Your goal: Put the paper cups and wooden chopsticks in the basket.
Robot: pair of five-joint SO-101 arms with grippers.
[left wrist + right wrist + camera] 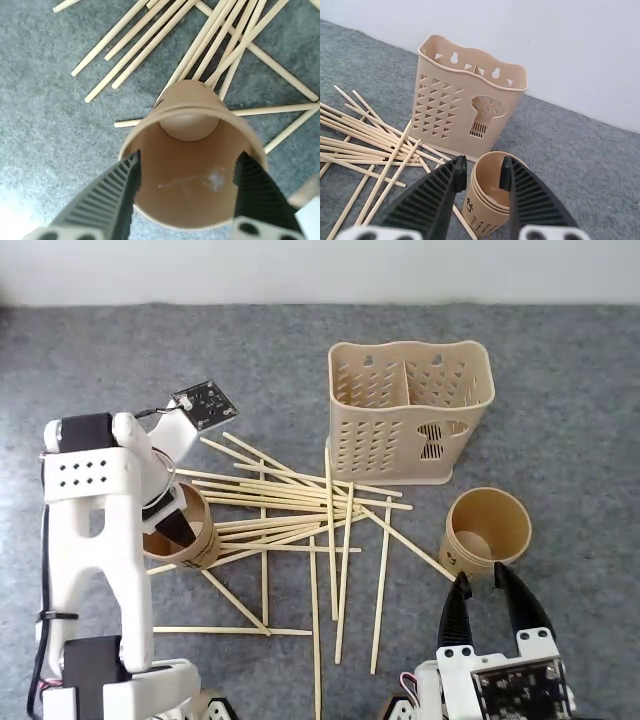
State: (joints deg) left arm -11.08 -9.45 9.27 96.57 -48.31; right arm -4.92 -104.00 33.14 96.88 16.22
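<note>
On the grey carpeted surface (560, 370), the beige perforated plastic basket (410, 410) looked empty, so everything remained to do. The left hand (187, 160) was spread wide at the mouth of an upright brown paper cup (195, 535). The right hand (482, 167), narrowly parted and holding nothing, hung over stacked brown paper cups (487, 528). Pale wooden chopsticks (290, 495) lay scattered.

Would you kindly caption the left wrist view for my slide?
Left gripper open at the mouth of an upright paper cup among scattered wooden chopsticks.

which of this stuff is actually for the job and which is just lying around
For the job: lone paper cup, stacked paper cups, wooden chopsticks, basket.
Just there: grey mat, white wall.
</note>
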